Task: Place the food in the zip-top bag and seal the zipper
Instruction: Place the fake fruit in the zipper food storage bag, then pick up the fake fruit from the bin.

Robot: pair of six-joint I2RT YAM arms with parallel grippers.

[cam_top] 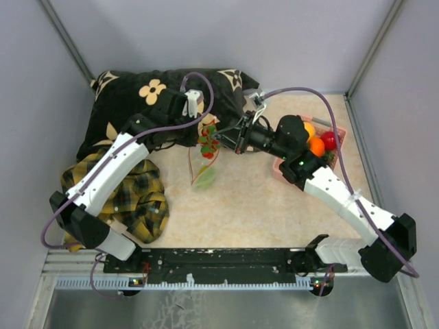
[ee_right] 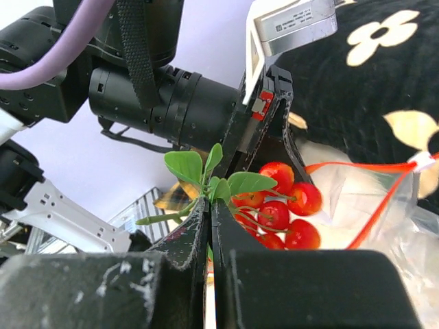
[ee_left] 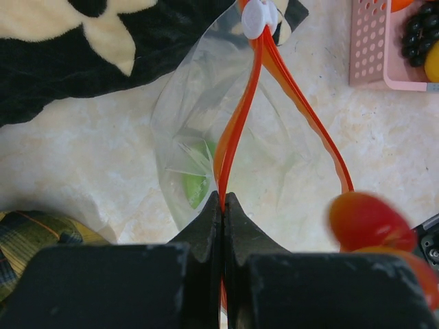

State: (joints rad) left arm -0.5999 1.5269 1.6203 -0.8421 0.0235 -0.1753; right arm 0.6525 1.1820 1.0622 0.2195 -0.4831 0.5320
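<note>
holding the zipper (ee_left: 240, 116) tight, the left tool (ee_left: 223, 200) is pressed shut on the red-orange strip and lifts the zip-top bag (cam_top: 204, 171) by its top over the middle of the tabletop. the bag's mouth gapes open. a green piece (ee_left: 195, 186) lies low inside it. the right tool (ee_right: 209, 204) pinches the leafy stem of a red berry bunch (ee_right: 278, 212), just beside the bag's mouth. an orange (cam_top: 316, 146) and a red apple (cam_top: 329, 140) sit in the pink basket (ee_left: 370, 41) near the right edge. a plaid cloth (cam_top: 140, 199) lies by the left edge.
</note>
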